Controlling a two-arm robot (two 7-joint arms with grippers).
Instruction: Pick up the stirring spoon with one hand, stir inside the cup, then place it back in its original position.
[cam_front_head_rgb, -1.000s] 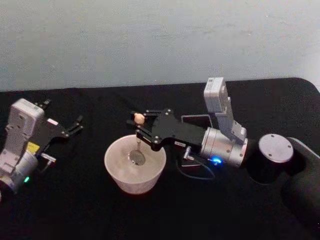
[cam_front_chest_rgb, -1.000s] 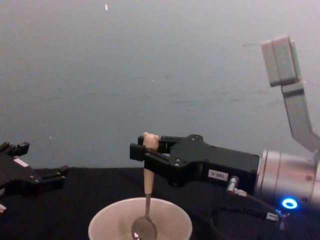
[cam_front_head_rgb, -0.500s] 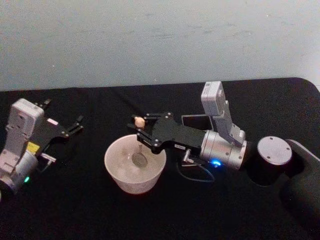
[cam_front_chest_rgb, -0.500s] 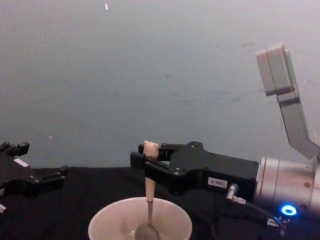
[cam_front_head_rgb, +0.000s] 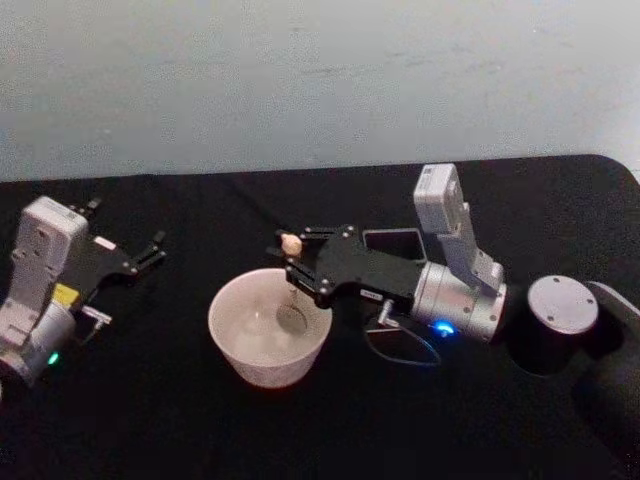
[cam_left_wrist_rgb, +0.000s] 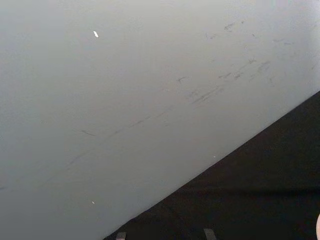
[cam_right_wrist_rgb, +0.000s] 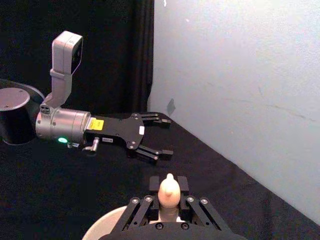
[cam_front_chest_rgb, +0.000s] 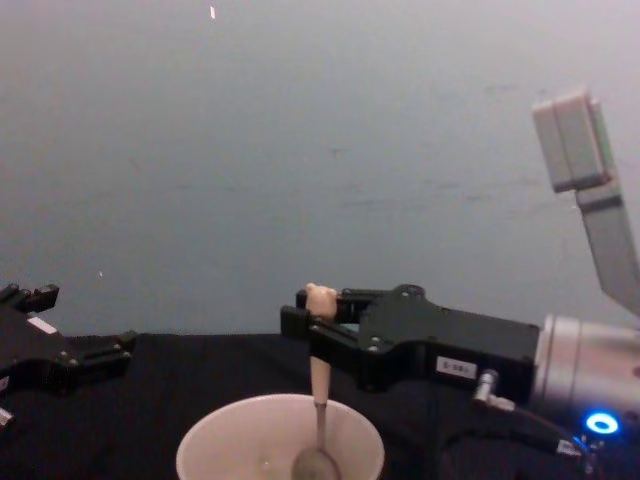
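Note:
My right gripper (cam_front_head_rgb: 293, 262) hangs over the cup's right side, shut on the stirring spoon's peach handle (cam_front_chest_rgb: 319, 375) just below the bear head (cam_front_chest_rgb: 320, 296). The spoon stands nearly upright, and its metal bowl (cam_front_head_rgb: 291, 320) sits low inside the cream cup (cam_front_head_rgb: 226, 303), right of centre. In the chest view the right gripper (cam_front_chest_rgb: 305, 325) comes in from the right above the cup (cam_front_chest_rgb: 205, 448). The right wrist view shows the bear head (cam_right_wrist_rgb: 168, 190) between the fingers. The dark grey square holder (cam_front_head_rgb: 395, 240) stands behind the right gripper. My left gripper (cam_front_head_rgb: 125, 228) rests open at the far left.
A black cloth (cam_front_head_rgb: 150, 400) covers the table, with a pale wall (cam_front_head_rgb: 300, 80) close behind it. A cable loop (cam_front_head_rgb: 400, 348) hangs under the right wrist. The right arm's dark base (cam_front_head_rgb: 560, 320) stands at the right. The left gripper (cam_right_wrist_rgb: 162, 136) lies across from the cup.
The right gripper has carried the spoon rightwards inside the cup, and the spoon's bowl now sits right of centre. The left arm has not moved.

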